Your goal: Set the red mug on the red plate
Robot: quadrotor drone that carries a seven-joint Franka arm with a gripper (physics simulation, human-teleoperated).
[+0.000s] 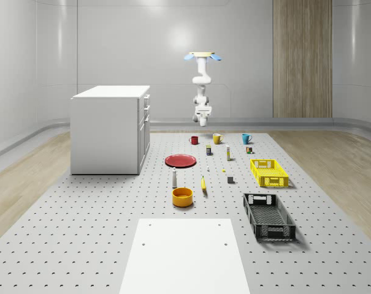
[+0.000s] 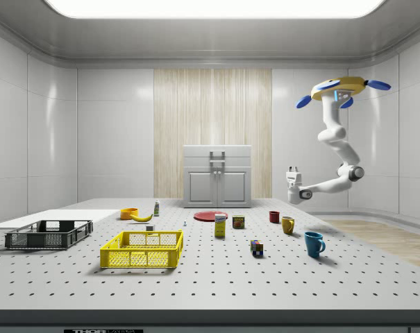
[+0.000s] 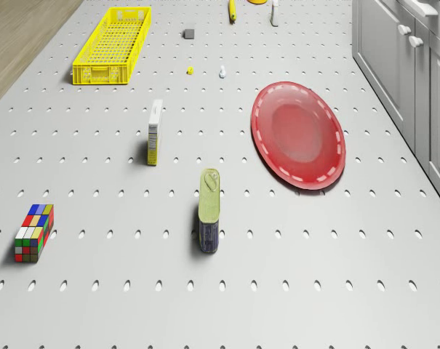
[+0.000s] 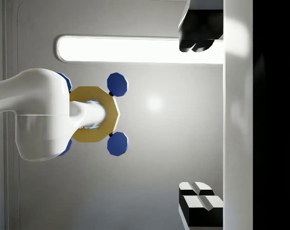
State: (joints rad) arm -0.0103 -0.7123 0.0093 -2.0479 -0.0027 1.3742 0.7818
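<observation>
Hovering high above the far end of the perforated bench (image 1: 81,245), the drone (image 1: 203,56) hangs its white arm down, and the claw (image 2: 291,179) sits well above the row of mugs; in the wrist view its two dark fingers (image 4: 198,203) stand wide apart, pointing up toward the drone's yellow body and blue rotors. The red mug (image 1: 194,140) is a small, dark red cup standing upright on the bench; in the whole-scene view it lies at about 7 o'clock from the claw and at about 1 o'clock from the red plate (image 1: 181,160), near it but apart. That plate is a flat, glossy red disc with a pale dashed ring near its rim. A yellow mug (image 1: 217,139) and a blue mug (image 1: 246,138) stand in line at the red mug's 3 o'clock. Beside the plate lie a can (image 3: 209,211), a Rubik's cube (image 3: 34,232) and a yellow crate (image 3: 112,46).
</observation>
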